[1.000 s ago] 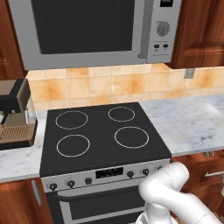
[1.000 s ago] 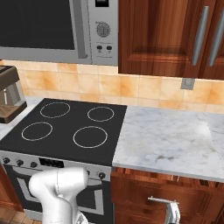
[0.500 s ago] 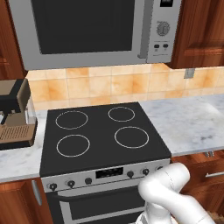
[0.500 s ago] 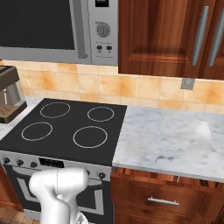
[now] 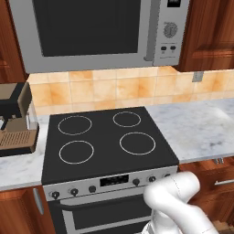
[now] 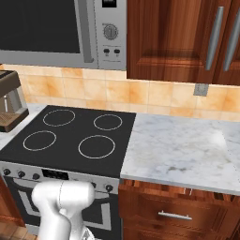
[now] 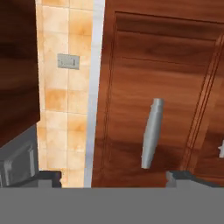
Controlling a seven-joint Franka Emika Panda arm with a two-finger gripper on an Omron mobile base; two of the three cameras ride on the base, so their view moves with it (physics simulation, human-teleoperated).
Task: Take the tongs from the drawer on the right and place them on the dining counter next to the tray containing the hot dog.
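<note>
Wood drawer front (image 7: 166,87), handle (image 7: 150,132) lengthwise, claw (image 7: 116,177) wide

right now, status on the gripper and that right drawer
Gripper open, holding nothing, facing the drawer front and its silver handle. Tongs just in sight. Drawer slightly out under the marble worktop.
</note>
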